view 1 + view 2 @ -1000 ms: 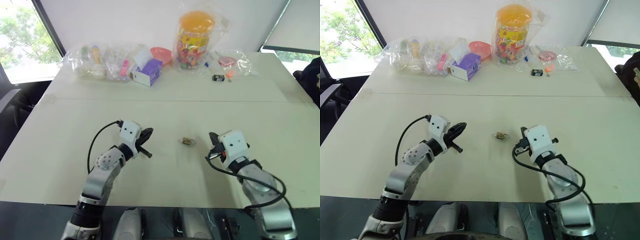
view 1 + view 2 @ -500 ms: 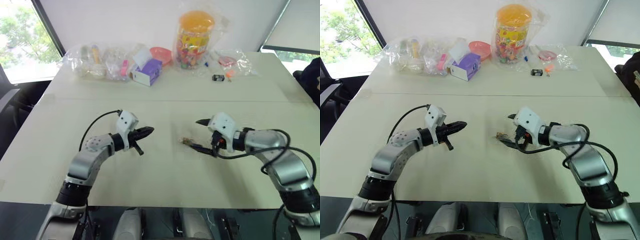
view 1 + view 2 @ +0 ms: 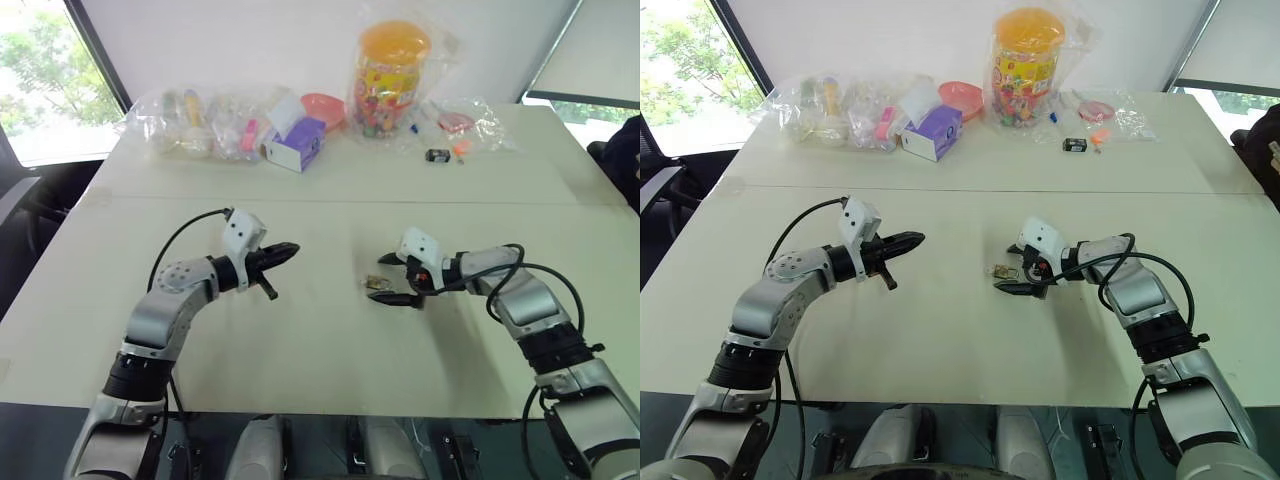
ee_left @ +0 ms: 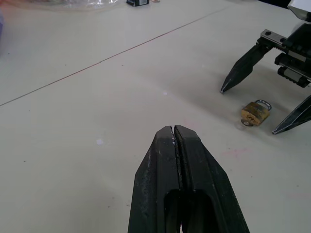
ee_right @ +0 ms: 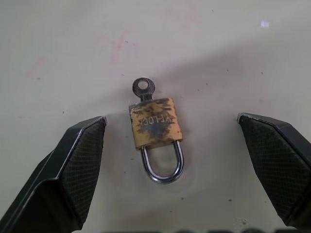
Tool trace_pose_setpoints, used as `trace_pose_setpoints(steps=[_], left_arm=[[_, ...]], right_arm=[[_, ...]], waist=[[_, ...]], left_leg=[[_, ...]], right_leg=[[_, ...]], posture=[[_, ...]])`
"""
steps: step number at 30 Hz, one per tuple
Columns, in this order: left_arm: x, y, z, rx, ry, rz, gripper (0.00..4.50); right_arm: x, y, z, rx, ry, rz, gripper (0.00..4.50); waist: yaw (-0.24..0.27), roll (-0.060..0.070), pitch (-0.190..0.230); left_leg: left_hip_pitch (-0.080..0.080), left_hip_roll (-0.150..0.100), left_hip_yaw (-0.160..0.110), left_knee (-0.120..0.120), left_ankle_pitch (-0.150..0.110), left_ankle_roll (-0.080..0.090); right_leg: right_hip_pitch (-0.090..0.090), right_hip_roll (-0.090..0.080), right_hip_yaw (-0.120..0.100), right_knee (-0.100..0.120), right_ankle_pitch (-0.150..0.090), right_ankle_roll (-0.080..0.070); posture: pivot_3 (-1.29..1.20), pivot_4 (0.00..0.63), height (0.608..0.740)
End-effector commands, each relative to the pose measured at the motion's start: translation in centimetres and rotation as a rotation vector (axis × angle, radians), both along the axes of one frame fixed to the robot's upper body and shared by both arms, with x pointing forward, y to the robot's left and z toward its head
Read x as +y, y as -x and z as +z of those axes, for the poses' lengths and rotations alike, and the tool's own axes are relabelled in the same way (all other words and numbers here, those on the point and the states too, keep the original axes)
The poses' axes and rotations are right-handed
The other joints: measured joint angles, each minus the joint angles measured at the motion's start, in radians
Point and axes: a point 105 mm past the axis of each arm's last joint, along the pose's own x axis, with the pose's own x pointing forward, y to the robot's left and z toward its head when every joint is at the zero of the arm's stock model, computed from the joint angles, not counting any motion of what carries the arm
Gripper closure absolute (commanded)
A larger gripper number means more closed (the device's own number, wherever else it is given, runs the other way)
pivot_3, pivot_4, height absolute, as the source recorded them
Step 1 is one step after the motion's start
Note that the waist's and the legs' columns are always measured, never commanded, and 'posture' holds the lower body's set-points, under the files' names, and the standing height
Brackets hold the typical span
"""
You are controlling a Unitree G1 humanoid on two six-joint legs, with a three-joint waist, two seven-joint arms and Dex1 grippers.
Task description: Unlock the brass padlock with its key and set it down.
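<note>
Straddling the brass padlock, key inserted, lying mid-worktop, with right end effector spread wide; left end effector hovering closed, empty. Risking fingertips skidding the small lock sideways.

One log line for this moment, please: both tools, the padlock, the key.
right tool: open, straddling padlock, no contact | left tool: shut, empty, off to the side | padlock: flat on table, shackle closed | key: in lock
</note>
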Motion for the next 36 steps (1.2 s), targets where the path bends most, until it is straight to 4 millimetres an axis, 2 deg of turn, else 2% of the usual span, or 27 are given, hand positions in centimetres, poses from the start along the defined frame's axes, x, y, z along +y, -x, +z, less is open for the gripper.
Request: trace_pose_setpoints(steps=[1,3,4,6,8,11,15,19,21,23,27,30,34,36], left_arm=[[0.2,-0.2,1.6,-0.06,0.009,0.0,4.5],[0.3,-0.3,1.7,-0.062,0.009,0.002,4.5],[0.3,-0.3,1.8,-0.062,0.008,0.003,4.5],[0.5,-0.4,1.9,-0.061,0.009,0.003,4.5],[0.5,-0.5,2.0,-0.041,0.017,-0.012,4.5],[0.2,-0.2,2.3,0.017,0.055,-0.056,4.5],[-1.4,1.4,2.2,0.13,0.067,-0.239,4.5],[-1.8,2.3,2.3,0.171,0.025,-0.374,4.5],[-2.2,2.3,3.2,0.186,0.037,-0.443,4.5],[-2.4,1.8,4.0,0.188,0.057,-0.465,4.5],[-2.8,0.5,4.6,0.166,0.083,-0.457,4.5],[-3.2,0.1,4.8,0.171,0.091,-0.462,3.65],[-3.6,0.1,4.6,0.139,0.055,-0.468,1.77],[-3.7,0.2,4.5,0.137,0.057,-0.479,1.77]], right_arm=[[0.2,0.6,-0.9,0.006,0.05,0.057,1.36],[0.5,0.7,-1.0,0.008,0.041,0.058,2.23],[0.6,0.8,-1.0,0.009,0.038,0.059,2.84],[0.7,1.0,-1.4,0.006,0.066,0.075,3.76],[0.7,1.5,-2.0,-0.027,0.132,0.112,3.8],[0.8,1.4,-1.4,-0.131,0.176,0.12,3.8],[2.8,1.1,2.5,-0.459,0.151,0.14,3.8],[4.0,2.1,5.2,-0.755,0.236,0.239,3.8],[4.5,2.9,6.5,-0.91,0.288,0.306,3.8],[4.8,3.3,7.1,-0.981,0.309,0.341,3.8],[5.1,3.6,7.5,-0.997,0.289,0.339,3.8],[5.3,3.8,7.6,-0.997,0.283,0.342,3.8],[5.3,3.7,7.8,-0.996,0.284,0.338,3.8],[5.3,3.6,8.0,-1.006,0.286,0.338,3.8]], waist=[[0.0,0.0,0.0],[0.0,0.0,0.0],[0.0,0.0,0.0],[0.0,0.0,0.0],[0.0,0.0,0.0],[-0.001,0.0,0.0],[-0.004,0.0,0.0],[-0.015,0.001,0.0],[-0.016,0.001,0.0],[-0.014,0.0,0.0],[-0.015,0.0,0.0],[-0.016,0.0,0.001],[-0.017,0.0,0.001],[-0.016,0.0,0.001]], left_leg=[[0.0,0.0,0.0,0.0,0.0,0.0],[0.0,0.0,0.0,0.0,0.0,0.0],[0.0,0.0,0.0,0.0,0.0,0.0],[0.0,0.0,0.0,0.0,0.0,0.0],[0.0,0.0,0.0,0.0,0.0,0.0],[0.0,0.0,0.0,0.0,0.0,0.0],[0.0,0.0,0.0,0.0,0.0,0.0],[0.0,0.0,0.0,0.0,0.0,0.0],[0.0,0.0,0.0,0.0,0.0,0.0],[0.0,0.0,0.0,0.0,0.0,-0.001],[-0.001,-0.001,0.001,0.001,0.0,0.0],[-0.001,-0.001,0.001,0.001,0.0,0.0],[-0.001,0.0,0.001,0.0,0.0,0.0],[-0.001,0.0,0.001,0.0,0.0,0.0]], right_leg=[[0.0,0.0,0.0,0.0,0.0,0.0],[0.0,0.0,0.0,0.0,0.0,0.0],[0.0,0.0,0.0,0.0,0.0,0.0],[0.0,0.0,0.0,0.0,0.0,0.0],[0.0,0.0,0.0,0.0,0.0,0.0],[0.0,0.0,0.0,0.0,0.0,0.0],[0.0,0.0,0.0,0.001,0.0,0.0],[-0.001,0.001,0.0,0.001,0.0,0.0],[-0.001,0.002,0.0,0.001,0.0,0.0],[-0.001,0.002,0.0,0.001,0.0,0.0],[-0.001,0.002,0.0,0.001,0.0,0.0],[-0.001,0.002,0.0,0.001,0.0,0.0],[-0.001,0.002,0.0,0.001,0.0,0.0],[-0.001,0.002,0.0,0.001,0.0,0.0]], posture=[[0.0,0.15,0.74],[0.0,0.15,0.74],[0.0,0.15,0.74],[0.0,0.15,0.74],[0.0,0.15,0.74],[0.0,0.15,0.74],[0.0,0.15,0.74],[0.0,0.15,0.74],[0.0,0.15,0.74],[0.0,0.15,0.74],[0.0,0.15,0.74],[0.0,0.15,0.74],[0.0,0.15,0.74],[0.0,0.15,0.74]])
